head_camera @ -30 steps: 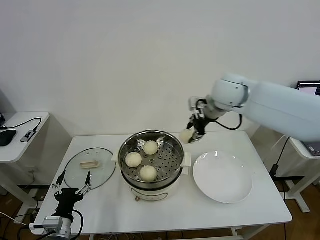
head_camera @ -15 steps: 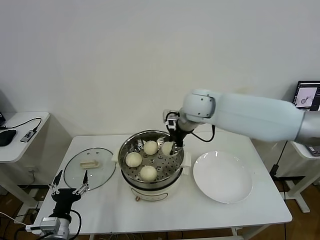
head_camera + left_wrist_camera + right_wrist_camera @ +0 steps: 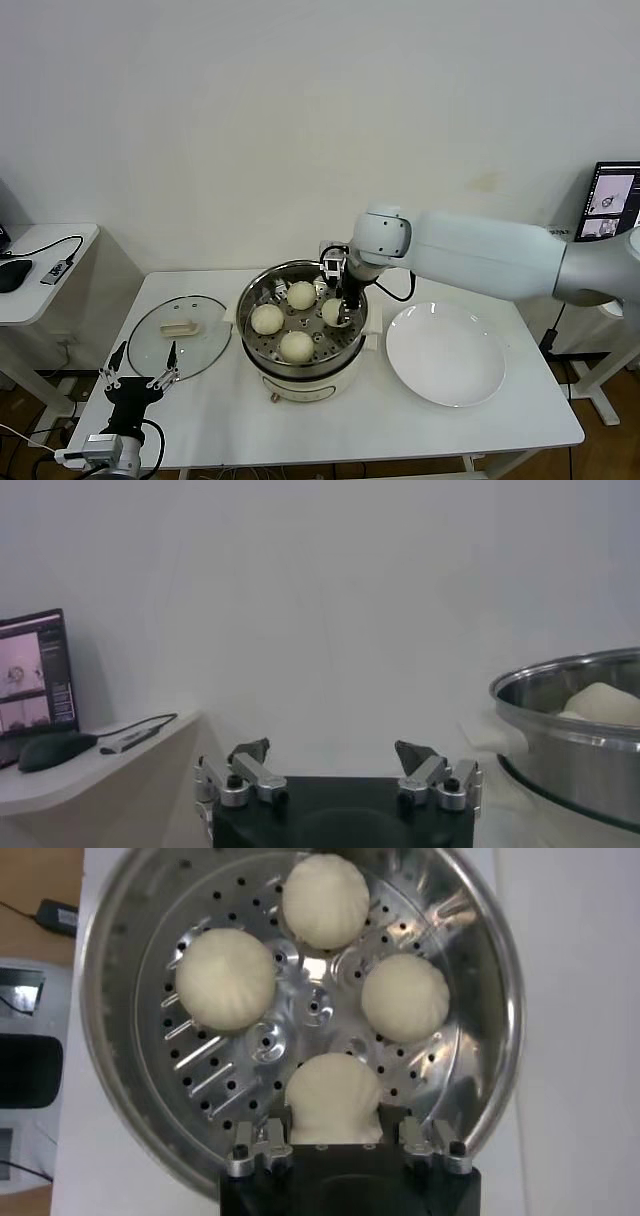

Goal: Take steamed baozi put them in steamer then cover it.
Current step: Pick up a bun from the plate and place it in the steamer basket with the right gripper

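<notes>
Right hand point(image 3: 341, 305) reaches down into the steamer point(image 3: 262, 352), clenched on a steamed baozi point(image 3: 334, 311) at about 3 o'clock on the perforated tray; whether the bun already rests on the tray cannot be told. Three other buns sit on the tray: one at 12 o'clock point(image 3: 301, 294), one at 9 o'clock point(image 3: 267, 318), one at 6 o'clock point(image 3: 297, 345), all apart from each other. Steamer stands mid-tabletop point(image 3: 400, 425), uncovered. The cover point(image 3: 180, 335) lies flat on the tabletop at the steamer's 9 o'clock, handle up. White plate point(image 3: 445, 352) lies at the steamer's 3 o'clock, just beside it. Left hand point(image 3: 140, 365) hangs off the tabletop's near left corner, fingers spread, gripping nothing.
</notes>
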You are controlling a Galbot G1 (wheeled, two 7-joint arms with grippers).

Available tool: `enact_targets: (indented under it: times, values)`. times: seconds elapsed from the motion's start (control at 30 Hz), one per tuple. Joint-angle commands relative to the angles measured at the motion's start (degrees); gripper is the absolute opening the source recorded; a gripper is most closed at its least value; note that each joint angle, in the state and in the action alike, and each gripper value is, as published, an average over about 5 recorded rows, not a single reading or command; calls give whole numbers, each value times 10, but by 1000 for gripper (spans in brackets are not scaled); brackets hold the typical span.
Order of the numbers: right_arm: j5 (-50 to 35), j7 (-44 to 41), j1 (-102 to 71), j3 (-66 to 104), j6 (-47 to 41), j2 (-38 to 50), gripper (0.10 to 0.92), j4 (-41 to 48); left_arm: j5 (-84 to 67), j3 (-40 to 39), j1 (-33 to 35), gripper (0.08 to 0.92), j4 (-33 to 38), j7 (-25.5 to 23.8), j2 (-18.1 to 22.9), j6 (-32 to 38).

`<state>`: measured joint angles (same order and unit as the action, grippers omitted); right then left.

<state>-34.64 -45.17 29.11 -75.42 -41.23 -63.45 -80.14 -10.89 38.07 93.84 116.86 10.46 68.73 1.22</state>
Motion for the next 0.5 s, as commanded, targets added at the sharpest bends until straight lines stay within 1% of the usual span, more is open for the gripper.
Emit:
enact_targets:
  times: [0.03,0.1,0.17,0.37,0.43,0.5]
  values:
    - [6,6,-26,4,-4,-10,553,10,1,0,-1,823,-1,0,0,0]
    - [6,7,-27,6,-4,-9,564,8,1,0,-1,823,-1,0,1,0]
    - [7,7,-26,8,-4,-7,598,6,1,-1,-1,823,-1,0,1,0]
    - [19,-10,0,24,-4,16,764,-19,1,0,0,823,-3,0,2,1]
    - [30,-21,12,32,-3,32,801,-37,1,0,-1,823,-3,0,2,1]
    - [43,-28,17,46,1,53,816,-58,1,0,-1,823,-2,0,2,1]
